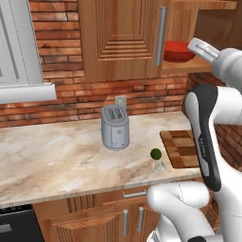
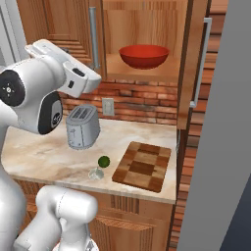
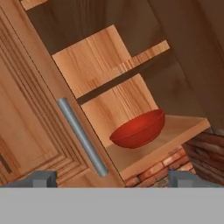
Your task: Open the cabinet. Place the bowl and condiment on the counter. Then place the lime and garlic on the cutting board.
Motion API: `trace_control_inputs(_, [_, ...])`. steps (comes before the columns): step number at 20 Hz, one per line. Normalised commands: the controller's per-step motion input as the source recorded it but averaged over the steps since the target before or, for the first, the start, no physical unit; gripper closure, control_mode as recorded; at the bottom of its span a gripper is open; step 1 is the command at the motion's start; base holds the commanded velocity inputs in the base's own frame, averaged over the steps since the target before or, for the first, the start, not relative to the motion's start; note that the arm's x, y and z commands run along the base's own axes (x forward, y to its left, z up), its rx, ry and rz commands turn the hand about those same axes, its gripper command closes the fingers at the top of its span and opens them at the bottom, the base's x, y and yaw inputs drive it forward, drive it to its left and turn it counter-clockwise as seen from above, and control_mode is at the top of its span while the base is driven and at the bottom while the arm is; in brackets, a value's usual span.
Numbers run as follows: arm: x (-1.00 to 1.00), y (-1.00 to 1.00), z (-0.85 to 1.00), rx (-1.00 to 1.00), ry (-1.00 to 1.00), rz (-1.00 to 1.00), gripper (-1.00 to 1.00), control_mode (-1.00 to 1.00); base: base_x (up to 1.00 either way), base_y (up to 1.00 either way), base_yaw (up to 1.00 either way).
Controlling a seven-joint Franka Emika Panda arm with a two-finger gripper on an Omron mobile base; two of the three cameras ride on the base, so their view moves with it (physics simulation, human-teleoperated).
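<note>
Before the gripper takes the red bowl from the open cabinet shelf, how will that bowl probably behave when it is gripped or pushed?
The red bowl looks rigid and glossy, so its curved wall may slip between the fingers. It is wide with a narrow rounded base, so a push on the rim could rock or tip it. It sits near the front of the cabinet shelf, so a careless push might slide it off.

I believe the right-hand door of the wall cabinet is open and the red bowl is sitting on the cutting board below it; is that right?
Not quite. The cabinet door is open, but the red bowl sits on the cabinet's lower shelf, as the right base view shows. The cutting board on the counter is bare.
</note>
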Motion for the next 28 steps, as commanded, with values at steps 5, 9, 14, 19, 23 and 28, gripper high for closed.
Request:
trace_control_inputs(5, [0.01, 0.00, 0.00, 0.00, 0.22, 0.12, -1.00, -1.00, 0.00, 0.00, 0.00])
trace_control_inputs(9, [0.02, 0.02, 0.00, 0.00, 0.21, 0.14, -1.00, -1.00, 0.00, 0.00, 0.00])
trace_control_inputs(14, [0.00, 0.19, -0.03, 0.00, 0.08, 0.11, -1.00, -1.00, 0.00, 0.00, 0.00])
trace_control_inputs(19, [0.00, 0.28, -0.08, 0.00, 0.00, 0.06, -1.00, -1.00, 0.00, 0.00, 0.00])
trace_control_inputs(23, [0.03, 0.24, -0.25, 0.00, 0.00, 0.07, -1.00, -1.00, 0.00, 0.00, 0.00])
trace_control_inputs(28, [0.35, 0.05, -0.20, 0.01, -0.03, 0.03, -1.00, -1.00, 0.00, 0.00, 0.00])
